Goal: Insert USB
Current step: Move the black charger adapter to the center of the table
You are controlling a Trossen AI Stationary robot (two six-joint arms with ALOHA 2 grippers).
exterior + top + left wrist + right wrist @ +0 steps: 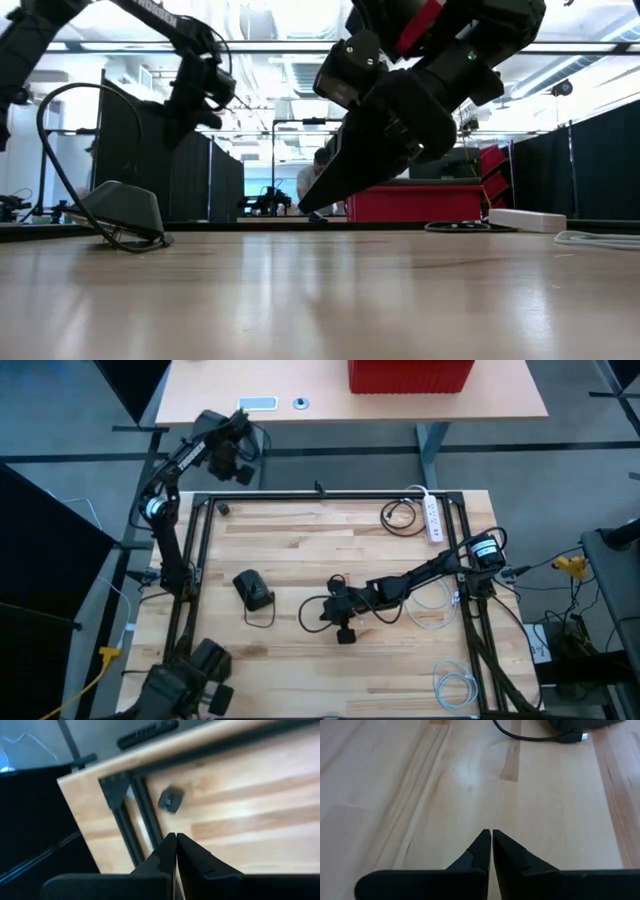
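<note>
A dark wedge-shaped device point(252, 588) point(122, 208) lies flat on the wooden table, left of centre. Its thin black cable point(260, 622) curls beside it and ends in a USB plug point(575, 737) lying loose on the wood. My right gripper point(322, 610) point(318, 203) point(491, 835) is shut, slanting down low over the table to the right of the device, and the plug lies well ahead of its tips. My left gripper point(238, 460) point(175, 839) is shut and raised above the table's far left corner.
A small dark block point(170, 799) point(224, 508) lies by the far left frame corner. A white power strip point(432, 518) and a black cable coil point(400, 515) sit far right. White cables point(432, 608) point(455, 688) lie on the right side. Black frame rails point(330, 495) edge the table.
</note>
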